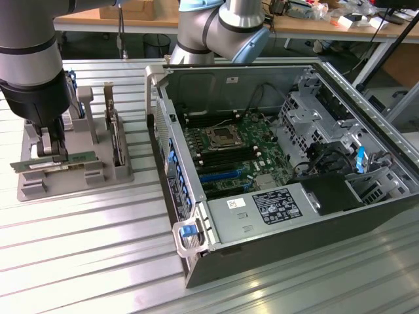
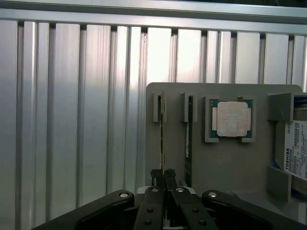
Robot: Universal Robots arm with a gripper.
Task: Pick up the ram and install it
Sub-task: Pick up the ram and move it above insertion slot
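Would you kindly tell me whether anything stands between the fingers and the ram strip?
Nothing visible does: the fingers are shut on the edge of the long thin green ram strip, which is held just above its grey slotted holder, where a second strip still stands.

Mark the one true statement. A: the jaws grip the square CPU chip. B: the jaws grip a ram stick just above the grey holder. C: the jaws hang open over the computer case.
B: in the wrist view the jaws are shut on the edge of the ram raised out of the grey holder, with the CPU chip lying apart from them in its own recess.
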